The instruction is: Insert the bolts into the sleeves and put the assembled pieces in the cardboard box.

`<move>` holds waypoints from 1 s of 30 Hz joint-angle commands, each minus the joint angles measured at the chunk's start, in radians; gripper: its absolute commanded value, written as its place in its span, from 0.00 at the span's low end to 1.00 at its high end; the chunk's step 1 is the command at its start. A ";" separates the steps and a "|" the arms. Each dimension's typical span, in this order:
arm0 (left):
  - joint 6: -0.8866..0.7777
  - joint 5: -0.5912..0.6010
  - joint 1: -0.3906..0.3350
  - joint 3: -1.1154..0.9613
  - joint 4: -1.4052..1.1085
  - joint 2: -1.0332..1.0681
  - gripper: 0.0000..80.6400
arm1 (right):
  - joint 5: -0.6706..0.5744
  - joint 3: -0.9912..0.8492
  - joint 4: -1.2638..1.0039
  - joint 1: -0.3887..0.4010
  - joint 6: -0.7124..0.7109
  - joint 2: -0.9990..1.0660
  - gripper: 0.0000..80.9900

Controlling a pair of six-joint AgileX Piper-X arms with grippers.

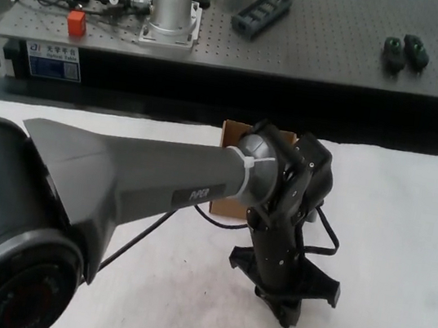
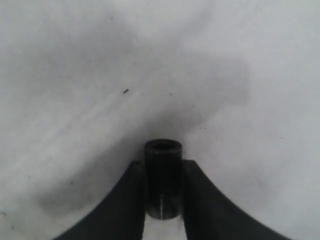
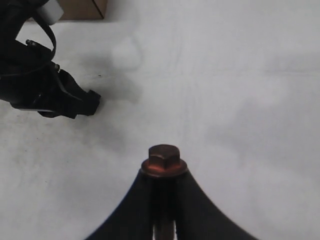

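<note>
A short black sleeve [image 2: 163, 150] with its open bore showing stands between the fingers of my left gripper [image 2: 163, 172], which is shut on it just above the white cloth. In the high view this left gripper [image 1: 289, 311] points down at the cloth, in front of the cardboard box [image 1: 226, 207]. My right gripper [image 3: 164, 175] is shut on a copper-coloured bolt [image 3: 163, 157] with a hex head and flange, its shank hidden between the fingers. From the right wrist the left arm's gripper [image 3: 57, 97] is farther off, near the box [image 3: 82, 9].
White cloth [image 1: 402, 266] covers the work surface. Behind it runs a perforated metal bench [image 1: 335, 49] with a metal post [image 1: 173, 4], a black slotted tray [image 1: 261, 10], two small black parts [image 1: 404, 53], an orange block [image 1: 76, 23] and cables. The left arm's body [image 1: 76, 184] hides the near left.
</note>
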 commanded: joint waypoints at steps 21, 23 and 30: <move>0.143 0.202 -0.005 0.814 -0.899 -0.821 0.01 | -0.586 0.199 -0.924 0.025 0.568 0.006 0.08; 0.075 0.263 -0.005 0.916 -1.114 -0.890 0.01 | -0.615 0.221 -1.075 0.055 0.661 0.021 0.08; -0.027 0.324 -0.005 1.008 -1.275 -0.954 0.01 | -0.611 0.220 -1.330 0.191 0.726 0.063 0.08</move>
